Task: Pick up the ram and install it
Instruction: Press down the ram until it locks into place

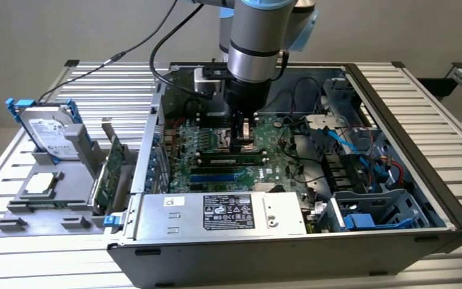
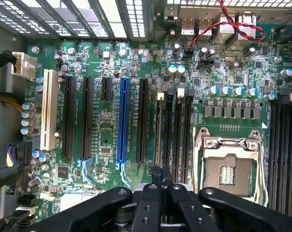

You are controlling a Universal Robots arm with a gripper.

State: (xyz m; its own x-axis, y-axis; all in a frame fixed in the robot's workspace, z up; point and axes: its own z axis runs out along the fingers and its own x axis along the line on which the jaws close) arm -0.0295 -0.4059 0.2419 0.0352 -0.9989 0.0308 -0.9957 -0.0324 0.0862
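Both jaws meet just above the seated ram [image 1: 229,160].

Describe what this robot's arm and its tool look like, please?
The arm is a thick cylinder of silver-grey metal with a light blue band near the top and a black section at the wrist. Black cables loop away from it. The tool is matt black, built of jointed links with round pins and screw holes.

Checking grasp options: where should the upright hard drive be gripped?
Probably by its free upper end, from above, jaws across the flat faces: the hard drive stands on edge, lower end sunk in the grey holder, blue rails along its sides.
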